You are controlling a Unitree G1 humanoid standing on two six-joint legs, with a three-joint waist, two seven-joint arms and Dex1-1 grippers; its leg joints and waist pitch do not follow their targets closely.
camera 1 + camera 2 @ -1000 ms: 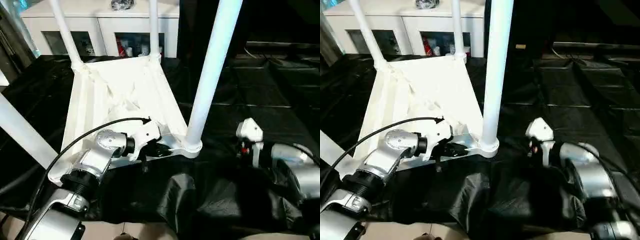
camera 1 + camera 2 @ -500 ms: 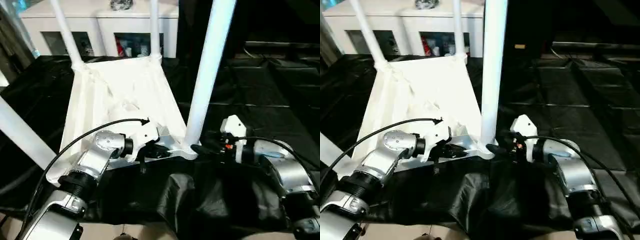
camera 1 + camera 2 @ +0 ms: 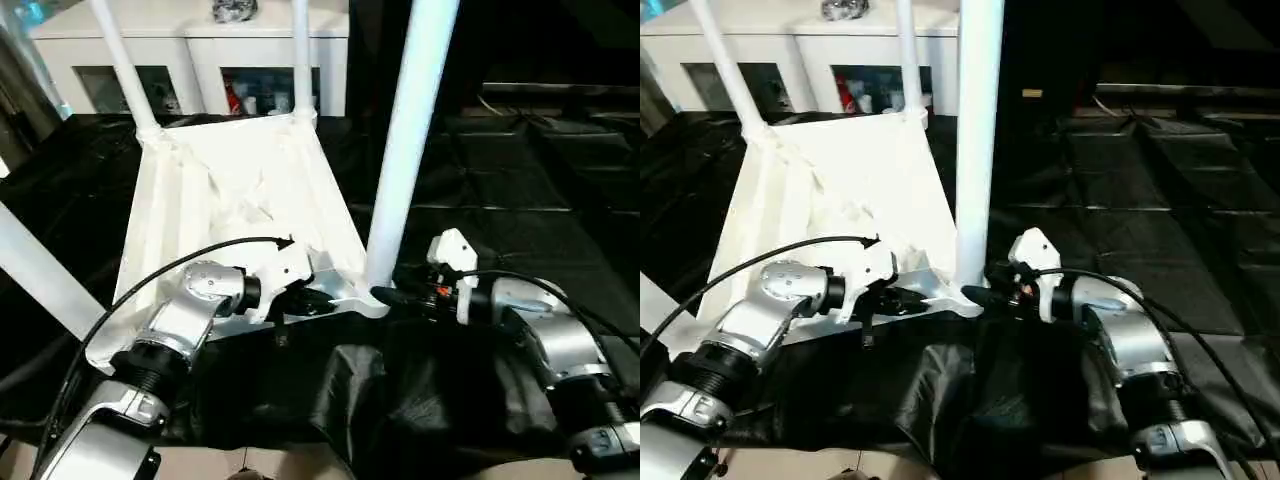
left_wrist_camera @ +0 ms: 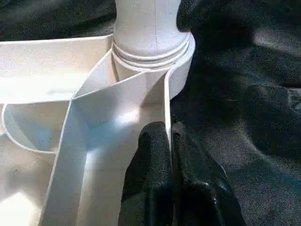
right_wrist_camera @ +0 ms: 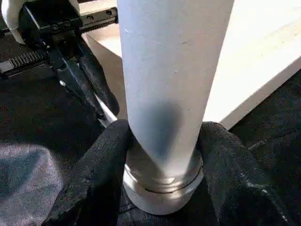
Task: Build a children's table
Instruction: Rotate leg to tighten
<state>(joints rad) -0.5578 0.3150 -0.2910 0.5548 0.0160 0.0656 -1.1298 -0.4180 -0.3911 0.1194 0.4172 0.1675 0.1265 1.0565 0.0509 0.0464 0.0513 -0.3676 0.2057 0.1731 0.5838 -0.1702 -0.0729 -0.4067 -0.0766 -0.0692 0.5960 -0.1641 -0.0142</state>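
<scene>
On black cloth, table upside down | my left gripper pinches rim; right gripper clasps leg at 3 o'clock | risk: side push unseats leg.

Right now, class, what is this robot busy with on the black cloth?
It is assembling a children's table that lies upside down on a black cloth, legs pointing up. The left gripper is clamped on a thin wall at the tabletop's near edge, steadying it. The right gripper has its fingers on either side of the base of the near leg, just above the corner socket. A white cabinet stands behind.
</scene>
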